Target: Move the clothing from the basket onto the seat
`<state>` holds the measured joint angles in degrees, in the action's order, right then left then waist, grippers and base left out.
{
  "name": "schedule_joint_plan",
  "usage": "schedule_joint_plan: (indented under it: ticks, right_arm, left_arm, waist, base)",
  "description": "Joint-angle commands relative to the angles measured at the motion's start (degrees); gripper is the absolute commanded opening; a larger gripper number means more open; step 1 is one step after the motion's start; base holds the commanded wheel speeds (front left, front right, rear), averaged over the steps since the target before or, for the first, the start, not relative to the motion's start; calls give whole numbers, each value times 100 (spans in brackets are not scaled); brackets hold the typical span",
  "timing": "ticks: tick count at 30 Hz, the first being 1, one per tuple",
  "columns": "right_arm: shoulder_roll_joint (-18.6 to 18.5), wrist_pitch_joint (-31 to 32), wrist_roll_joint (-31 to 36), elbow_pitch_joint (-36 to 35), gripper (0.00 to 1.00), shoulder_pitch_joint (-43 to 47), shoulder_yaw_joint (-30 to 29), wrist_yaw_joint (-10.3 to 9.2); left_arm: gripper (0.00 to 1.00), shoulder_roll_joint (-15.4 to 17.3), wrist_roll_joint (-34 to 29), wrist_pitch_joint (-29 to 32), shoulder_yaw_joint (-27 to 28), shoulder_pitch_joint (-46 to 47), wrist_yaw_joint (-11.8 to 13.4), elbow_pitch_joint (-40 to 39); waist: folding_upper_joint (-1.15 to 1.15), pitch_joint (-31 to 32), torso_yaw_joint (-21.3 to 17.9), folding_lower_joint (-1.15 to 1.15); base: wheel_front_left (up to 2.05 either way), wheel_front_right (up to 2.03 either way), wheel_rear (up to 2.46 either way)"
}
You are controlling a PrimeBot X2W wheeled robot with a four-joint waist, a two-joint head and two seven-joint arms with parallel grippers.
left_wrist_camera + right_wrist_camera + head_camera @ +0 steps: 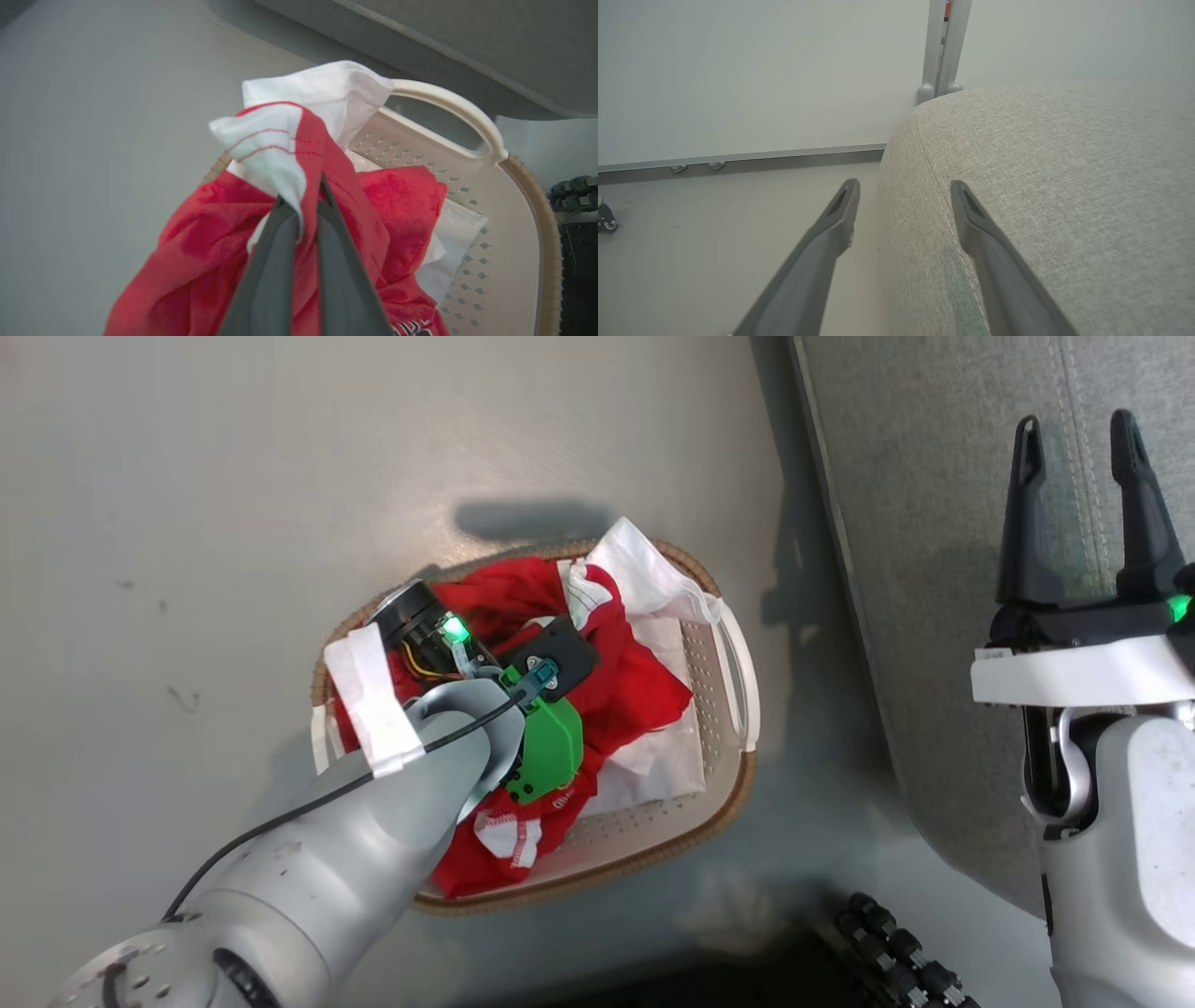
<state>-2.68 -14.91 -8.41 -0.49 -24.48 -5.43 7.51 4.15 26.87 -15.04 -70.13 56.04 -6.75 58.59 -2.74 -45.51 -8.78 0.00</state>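
The left gripper [301,196], down in the basket [528,261], is clamped on a red-and-white fold of the clothing [402,200] heaped inside it. To the basket's right, the right gripper [1075,425] hovers over the seat [934,569], fingers apart.

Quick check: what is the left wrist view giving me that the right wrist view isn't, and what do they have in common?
Left wrist view: the left gripper shut on a red-and-white fold of the clothing, with the basket beneath it. Right wrist view: the right gripper open and holding nothing, at the rounded edge of the seat, with a wall behind. Shared: the grey seat and the pale floor.
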Motion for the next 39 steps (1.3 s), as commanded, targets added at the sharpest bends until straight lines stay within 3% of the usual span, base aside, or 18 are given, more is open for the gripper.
schedule_joint_plan:
  ticks: [1, 9, 22, 31, 39]
  right_arm:
    - [-14, -16, 48, 50, 100, 113, -35, -4]
    - [-16, -17, 264, 265, 100, 522, -122, -4]
    - [-15, -17, 353, 735, 100, 1572, 11, -4]
    - [-16, -17, 299, 846, 100, 1857, 233, -4]
    - [-14, -17, 290, 845, 100, 1773, 457, -4]
  left_arm:
    - [0, 134, -65, -18, 94, -154, 61, -143]
    - [0, 699, -338, -20, 657, -543, 219, -1350]
    - [0, 1756, -870, -22, 1024, -284, 77, -2663]
    - [0, 2192, -812, 127, 1119, 525, -20, -3152]
    - [0, 2179, -666, 200, 1386, 1084, 21, -3126]
  waist:
    - [0, 349, 210, 0]
    - [0, 1466, 569, 0]
    - [0, 3430, 755, 0]
    - [0, 3927, 535, 0]
    - [0, 4013, 351, 0]
  base:
    - [0, 0, 0]
    - [0, 0, 0]
    - [0, 0, 0]
    - [0, 0, 0]
    - [0, 0, 0]
